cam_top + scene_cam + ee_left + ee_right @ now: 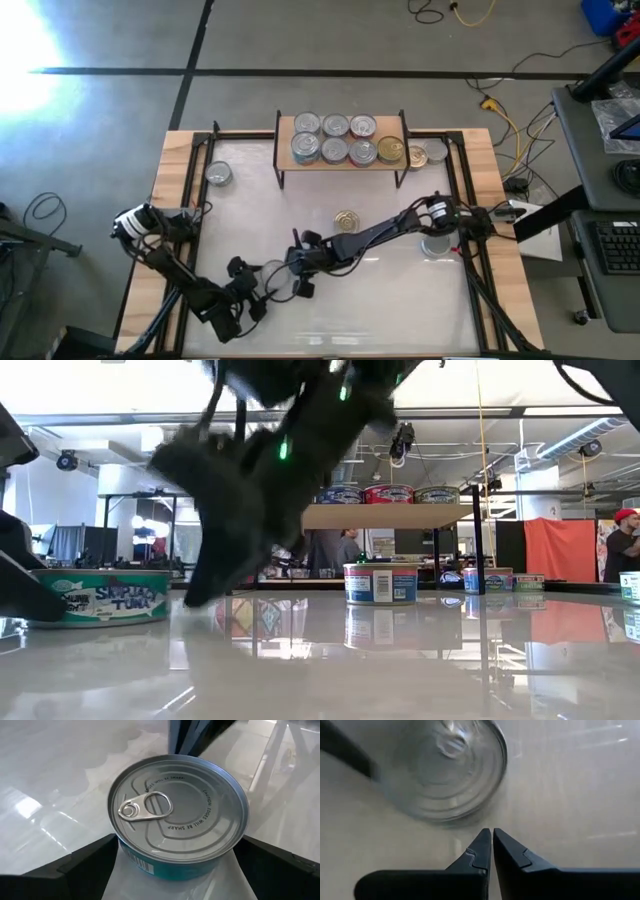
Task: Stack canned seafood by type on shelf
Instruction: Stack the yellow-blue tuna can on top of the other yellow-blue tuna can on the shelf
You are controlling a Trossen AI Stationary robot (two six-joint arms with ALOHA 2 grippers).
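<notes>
Between the fingers: a silver-topped tin [177,827] with a teal side is seen standing upright on the white tabletop [400,290], framed by the left gripper [175,870], whose two dark fingers [80,870] stand wide apart on either side of it; contact with the tin's wall cannot be confirmed, so nothing is judged to be held yet.
Just ahead of the left gripper: the right gripper [492,837] is found with its fingertips pressed together, empty, pointed at the same tin's far edge.
Well beyond both grippers: the shelf [340,160] is shown already carrying seven tins, six silver-topped [335,125] and one gold-topped [390,151].
Off the shelf: a gold-topped tin [347,219] lies between grippers and shelf; a silver one [219,174] stands at the left of the shelf, two more [427,153] at its right end, and one [437,243] under the right arm.
Risk, collision: both grippers crowd one tin; a closing or lifting left gripper may strike the right fingertips.
Risk, slip: the wall is low and smooth; an off-centre grip may let the tin tip out.
Risk, shelf: little free board is left; a careless placement may knock tins off or mix the types.
</notes>
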